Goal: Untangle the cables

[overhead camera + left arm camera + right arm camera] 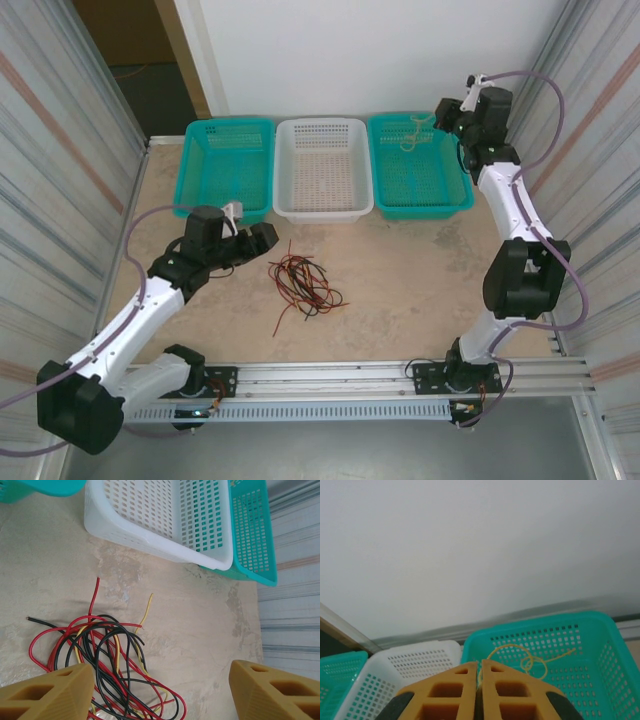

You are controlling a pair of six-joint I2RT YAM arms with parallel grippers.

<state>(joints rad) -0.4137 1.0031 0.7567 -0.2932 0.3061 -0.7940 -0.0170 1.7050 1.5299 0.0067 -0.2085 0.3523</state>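
While the right pincer (480, 664) is hovering closed over a yellow cable (532, 665) in a teal basket (600, 622), the nearer left pincer (161, 672) is gaping open, the cable tangle (110, 660) lying off-centre by one finger.

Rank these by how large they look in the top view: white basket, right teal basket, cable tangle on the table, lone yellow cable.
1. The right teal basket and the white basket look about alike, so they are not ranked against each other.
2. The cable tangle.
3. The lone yellow cable, smallest.
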